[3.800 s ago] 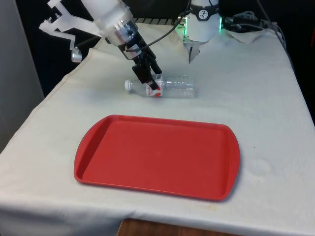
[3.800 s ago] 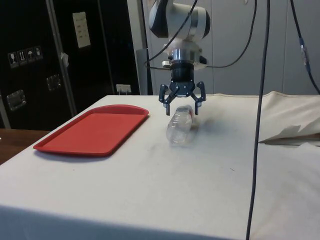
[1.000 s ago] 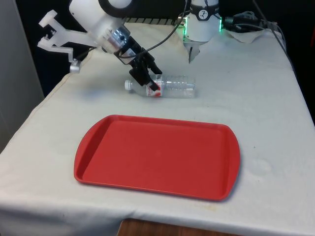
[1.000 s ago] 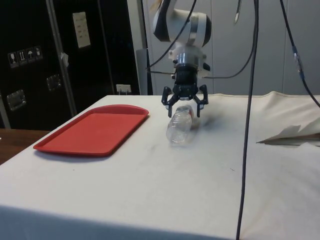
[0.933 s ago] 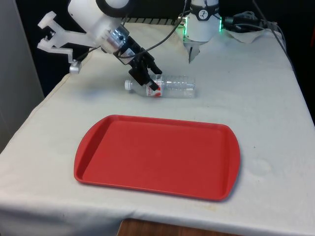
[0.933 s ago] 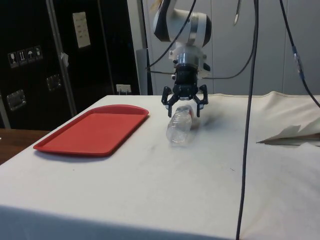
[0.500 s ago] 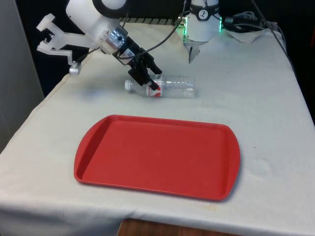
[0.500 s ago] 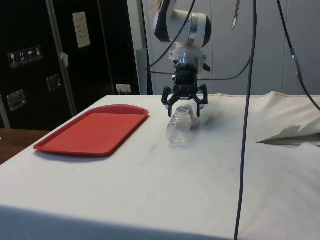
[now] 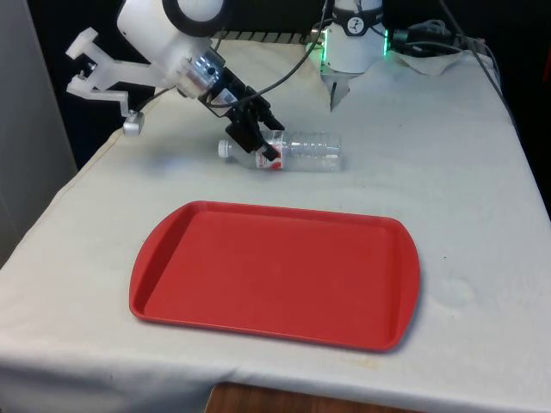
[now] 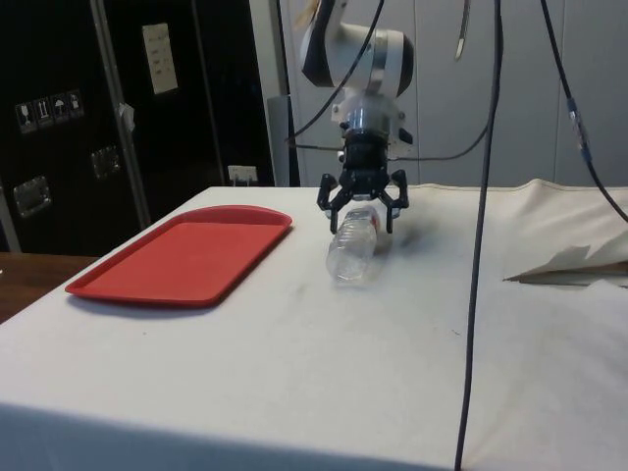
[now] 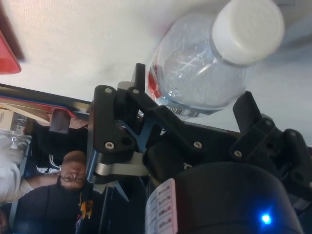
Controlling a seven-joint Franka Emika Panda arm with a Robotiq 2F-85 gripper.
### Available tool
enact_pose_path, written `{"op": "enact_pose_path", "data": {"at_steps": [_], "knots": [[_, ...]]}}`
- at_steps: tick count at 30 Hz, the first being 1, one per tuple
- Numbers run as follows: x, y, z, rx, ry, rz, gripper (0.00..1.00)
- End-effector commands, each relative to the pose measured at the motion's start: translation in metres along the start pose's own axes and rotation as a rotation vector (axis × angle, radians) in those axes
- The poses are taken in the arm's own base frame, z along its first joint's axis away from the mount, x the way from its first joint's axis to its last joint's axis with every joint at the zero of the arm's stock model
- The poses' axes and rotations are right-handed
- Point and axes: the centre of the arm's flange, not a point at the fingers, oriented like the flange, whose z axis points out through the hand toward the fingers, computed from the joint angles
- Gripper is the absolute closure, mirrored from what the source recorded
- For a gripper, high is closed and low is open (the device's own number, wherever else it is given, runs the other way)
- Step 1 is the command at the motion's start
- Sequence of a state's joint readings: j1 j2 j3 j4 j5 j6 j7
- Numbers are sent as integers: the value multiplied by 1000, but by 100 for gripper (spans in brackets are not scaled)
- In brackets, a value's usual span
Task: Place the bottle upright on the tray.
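A clear plastic bottle with a white cap and a red label lies on its side on the white cloth, cap towards the front view's left. My gripper is open, tilted, and straddles the bottle's middle at the label. From the side, my gripper has one finger on each side of the bottle. The wrist view has the bottle and its cap between the fingers. The red tray lies bare, nearer the camera than the bottle, also seen from the side.
A black cable hangs down in front of the table in the side view. Cables and a crumpled cloth lie at the far end on the front view's right. A person shows past the table in the wrist view.
The gripper has tilted more, staying open over the bottle's label. The bottle has not moved.
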State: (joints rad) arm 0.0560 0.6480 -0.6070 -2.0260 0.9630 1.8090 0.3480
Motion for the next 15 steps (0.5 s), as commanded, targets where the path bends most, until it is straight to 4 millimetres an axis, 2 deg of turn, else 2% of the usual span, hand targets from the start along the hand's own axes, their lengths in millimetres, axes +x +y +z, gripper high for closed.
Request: {"op": "enact_pose_path", "data": {"at_steps": [1,15], "knots": [[1,-3,2,9,2,-1,0],[2,-3,2,5,1,3,0]]}}
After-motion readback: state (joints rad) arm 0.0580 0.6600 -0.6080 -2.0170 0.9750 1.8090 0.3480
